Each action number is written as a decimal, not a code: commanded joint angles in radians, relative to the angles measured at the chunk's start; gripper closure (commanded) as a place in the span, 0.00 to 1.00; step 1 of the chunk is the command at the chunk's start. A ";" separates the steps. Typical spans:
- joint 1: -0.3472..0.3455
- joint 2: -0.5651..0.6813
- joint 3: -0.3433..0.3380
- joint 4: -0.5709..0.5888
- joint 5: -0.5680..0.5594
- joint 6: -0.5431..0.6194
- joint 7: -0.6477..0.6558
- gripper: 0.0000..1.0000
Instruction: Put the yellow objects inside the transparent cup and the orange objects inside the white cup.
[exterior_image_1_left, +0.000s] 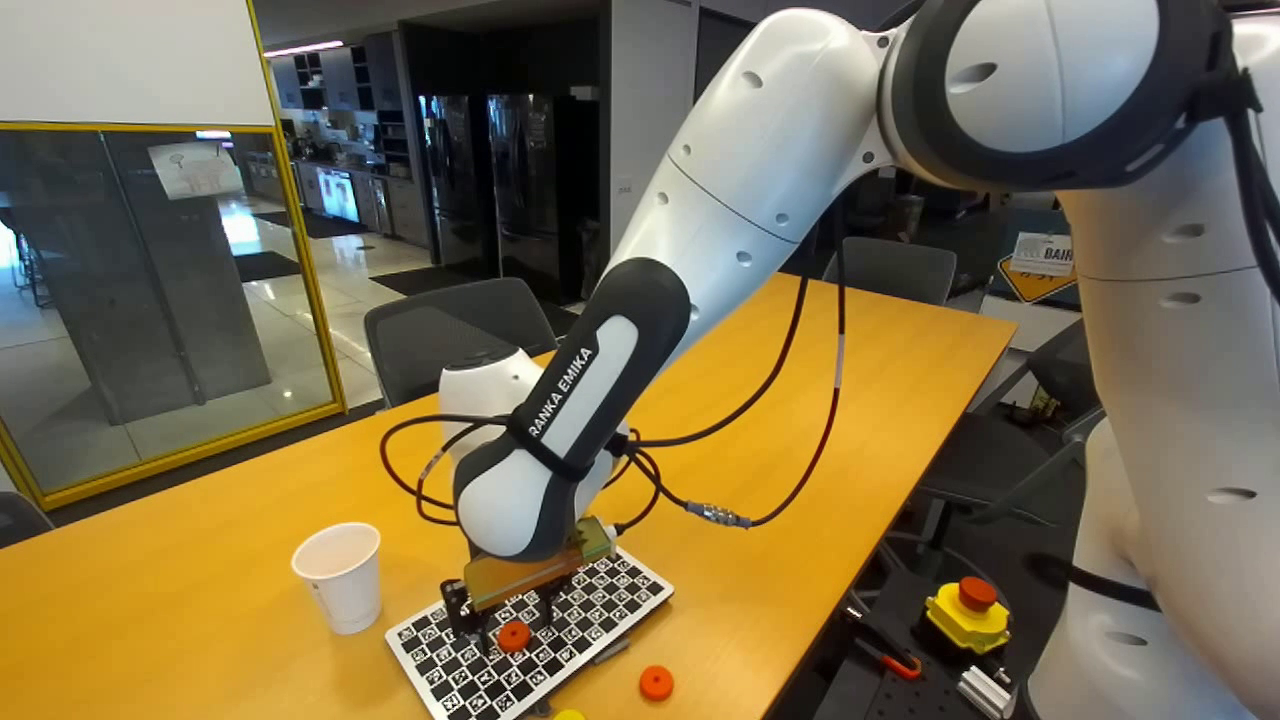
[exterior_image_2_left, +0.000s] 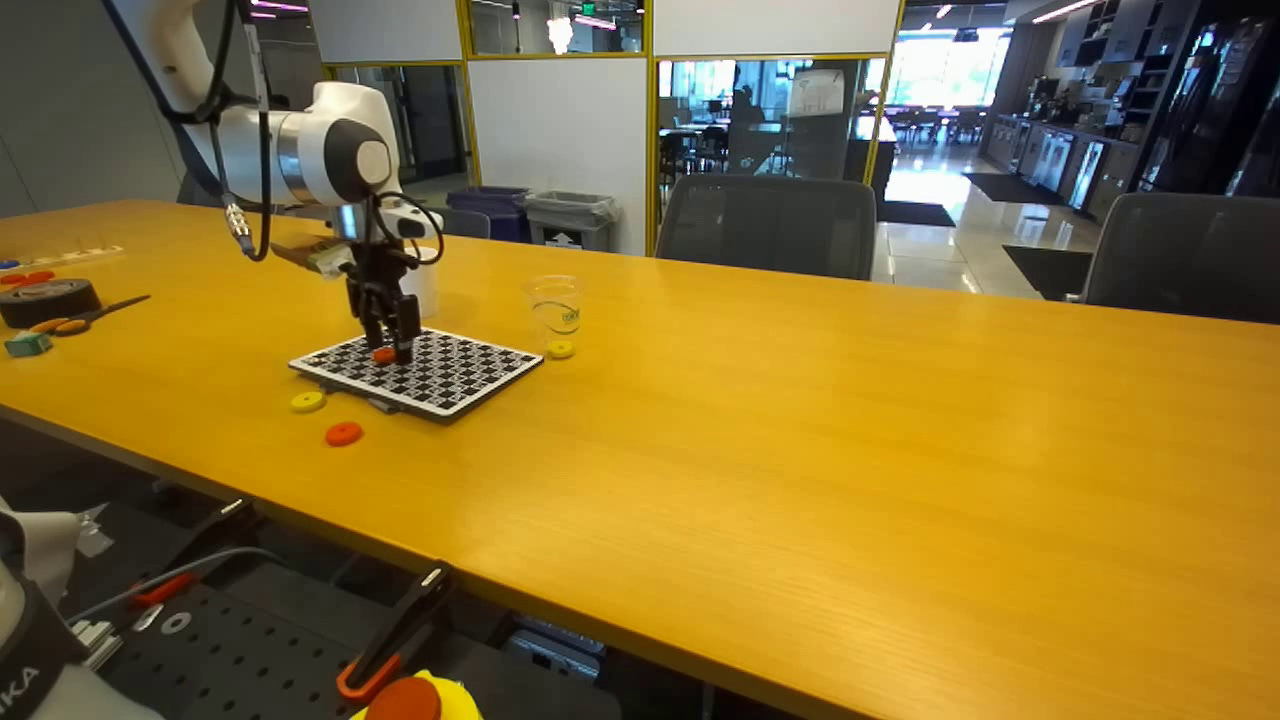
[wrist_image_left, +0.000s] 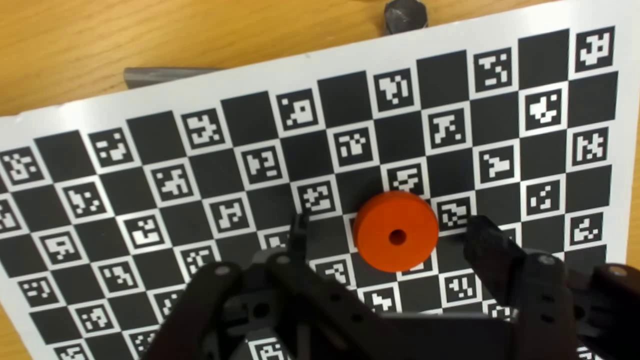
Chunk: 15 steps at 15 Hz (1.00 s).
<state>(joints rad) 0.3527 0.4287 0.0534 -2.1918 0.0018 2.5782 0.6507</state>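
gripper (wrist_image_left: 387, 232) sits over the checkered board (exterior_image_2_left: 465, 365), its jaws apart on either side of an orange disc (wrist_image_left: 397, 215) without touching it. near the board stand the white cup (exterior_image_1_left: 350, 595) and the clear cup (exterior_image_2_left: 553, 300), a yellow disc (exterior_image_2_left: 561, 349) showing at the clear one's bottom. another orange disc (exterior_image_1_left: 656, 683) lies on the table (exterior_image_2_left: 850, 450).

White cup (exterior_image_1_left: 345, 590) is standing upright on the bench (exterior_image_2_left: 800, 450), wide rim up, just beside the checkered board (exterior_image_2_left: 462, 376). The clear cup (exterior_image_2_left: 553, 300) is upright too, near a corner of the board, with some greenish print on its side. There's one yellow disc (exterior_image_2_left: 561, 349) down at its base (inside or right up against it, honestly can't tell). One orange disc (wrist_image_left: 395, 217) is lying flat on the board, center hole facing up. The second yellow disc (exterior_image_2_left: 308, 402) is flat on the bench near the board's edge, and the second orange disc (exterior_image_2_left: 344, 434) is flat a bit farther out.
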 joint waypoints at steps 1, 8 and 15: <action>-0.010 -0.038 0.014 -0.028 0.020 -0.003 -0.004 0.49; -0.013 -0.055 0.013 -0.012 0.005 -0.018 -0.025 0.76; -0.036 -0.049 0.021 0.186 -0.015 -0.138 -0.160 0.76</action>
<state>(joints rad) 0.3423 0.3736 0.0555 -2.1109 -0.0061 2.5230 0.5613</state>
